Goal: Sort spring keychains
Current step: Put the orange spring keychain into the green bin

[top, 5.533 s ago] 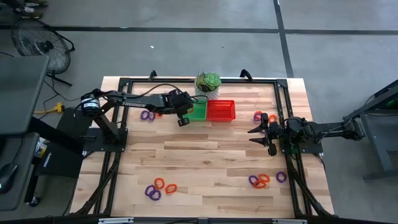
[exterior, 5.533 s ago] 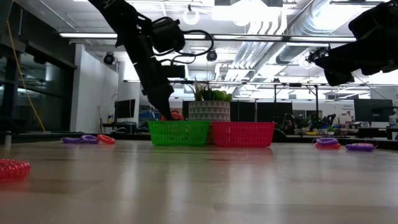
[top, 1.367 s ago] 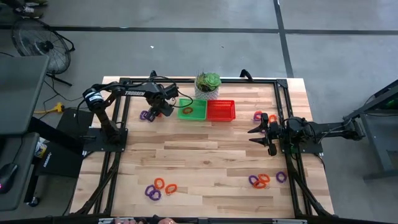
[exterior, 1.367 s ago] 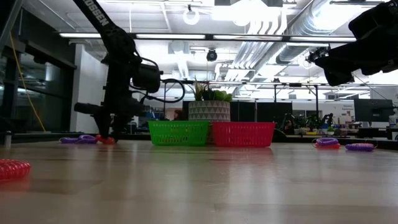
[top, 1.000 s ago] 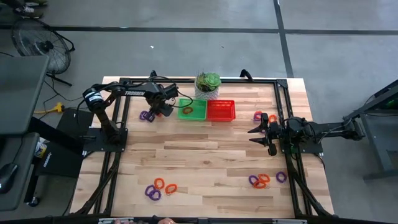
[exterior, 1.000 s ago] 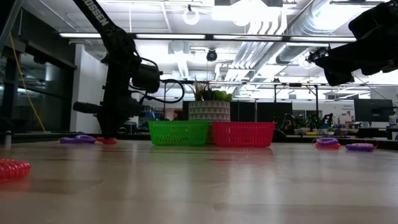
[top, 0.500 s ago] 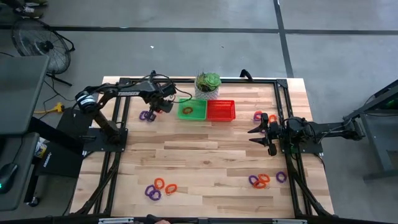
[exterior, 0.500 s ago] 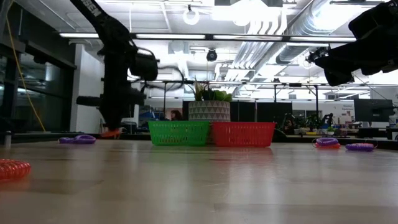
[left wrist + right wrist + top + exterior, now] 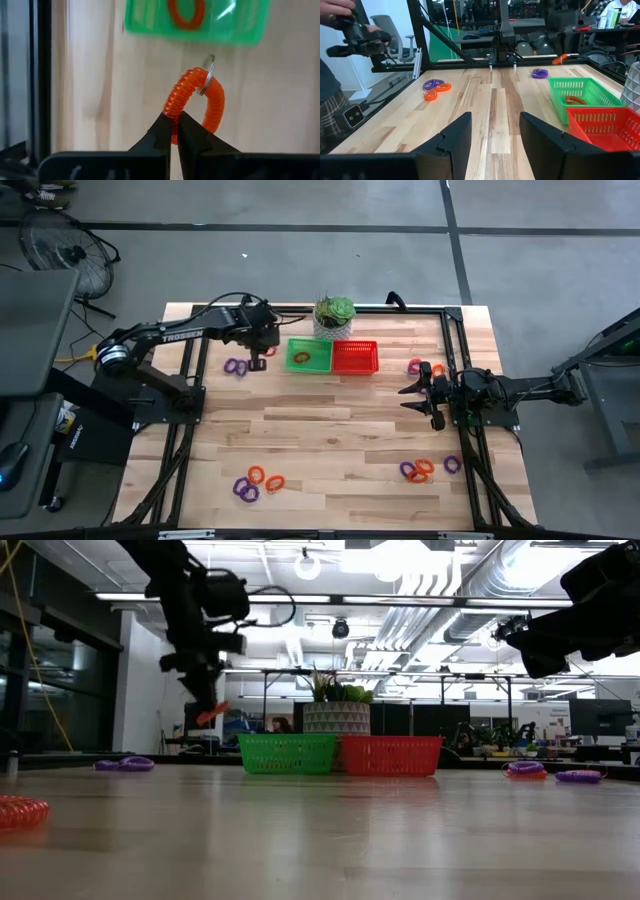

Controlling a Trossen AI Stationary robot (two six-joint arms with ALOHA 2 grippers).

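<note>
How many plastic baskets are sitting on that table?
2. A green basket and a red basket stand side by side before the potted plant. None seems hidden. The left tool holds an orange keychain near the green one.

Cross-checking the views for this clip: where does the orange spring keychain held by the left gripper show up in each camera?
High view: mostly hidden under the left gripper, left of the green basket.
Low view: orange keychain hangs lifted, left of the green basket.
Left wrist view: centre, keychain pinched, basket beyond.
Right wrist view: small orange speck beyond the basket.
Shared landmark: the green basket.
</note>
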